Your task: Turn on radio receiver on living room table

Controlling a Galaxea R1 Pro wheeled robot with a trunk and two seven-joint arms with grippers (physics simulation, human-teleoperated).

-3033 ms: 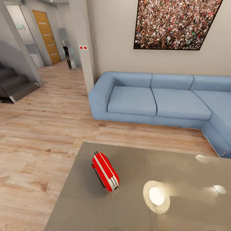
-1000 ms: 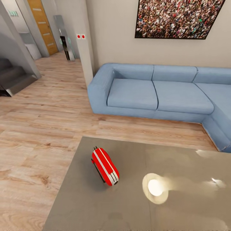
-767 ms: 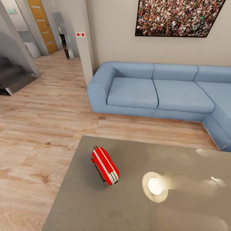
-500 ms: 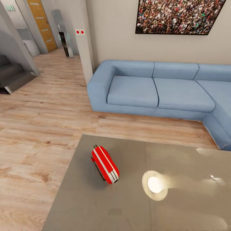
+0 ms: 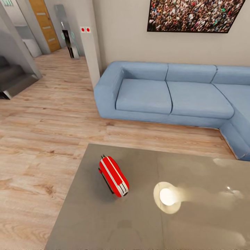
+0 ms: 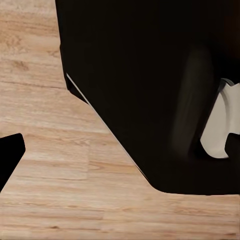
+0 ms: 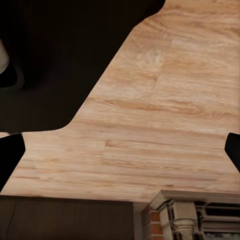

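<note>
The radio receiver [image 5: 114, 176] lies on its side on the table [image 5: 194, 229], a bright red rounded oblong with white stripes along its length, white dial end pointing to about five o'clock and a black strap down its flank. It sits near the glossy grey top's left edge, the blue sofa [image 5: 166, 95] at twelve o'clock beyond it. In both wrist views dark fingertips sit at opposite edges over the plank floor [image 7: 165, 135], so each gripper's jaws are spread wide with nothing between them.

Table [image 5: 194, 229] sitting on wood floor [image 5: 41, 139], glossy grey top reflecting round lamp glare. Radio [image 5: 113, 175] lying on top near table's far left corner, long axis running diagonally, white end pointing toward camera, black strap along its left side. Nothing touching radio.
</note>
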